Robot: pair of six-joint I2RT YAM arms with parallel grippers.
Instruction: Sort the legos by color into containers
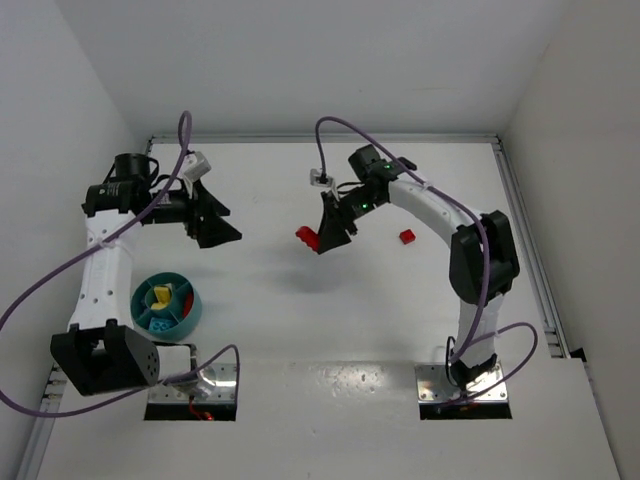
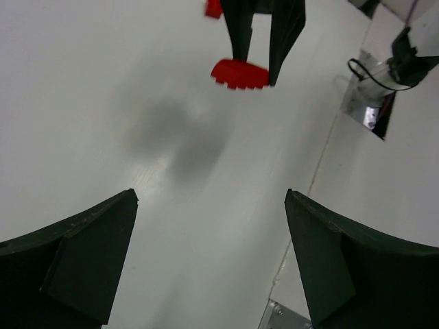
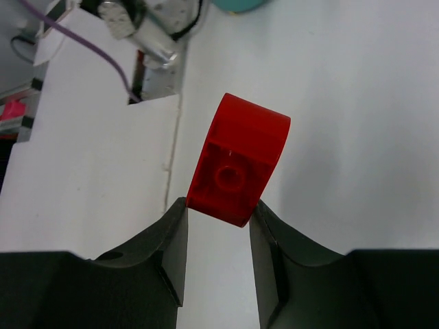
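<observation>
- White table [image 1: 330, 330] with pale walls on three sides carries both arms; each arm's base stands on a metal base plate [image 1: 215, 378] at the near edge.
- Reference landmark: teal bowl [image 1: 196, 312]. It sits on the table just beside the left arm's base, on the far side of the left base plate.
- Bowl contents, top view: yellow bricks lie in the compartment at the centre. Blue bricks [image 1: 158, 323] lie in a compartment on the near side.
- Left gripper [image 1: 232, 224]: positioned beyond the bowl and slightly to its right. Its jaws stand wide apart and hold nothing. In the left wrist view only bare table shows between its fingers [image 2: 75, 260].
- Right gripper [image 1: 325, 243]: positioned well to the right of the bowl and farther back from it. Its jaws are clamped on the held red brick [image 3: 240, 164].
- Held red brick: gripped at one end between the two fingertips, with the rest projecting past them. One stud socket faces the right wrist camera.
- Clearance: in the left wrist view a soft shadow lies on the table apart from the held brick, which places the brick off the surface.
- Loose red brick [image 1: 406, 237]: lies on the table well to the right of the bowl, beyond the right gripper, and nothing touches it.
- Purple cable [image 1: 60, 270] loops along each arm.
</observation>
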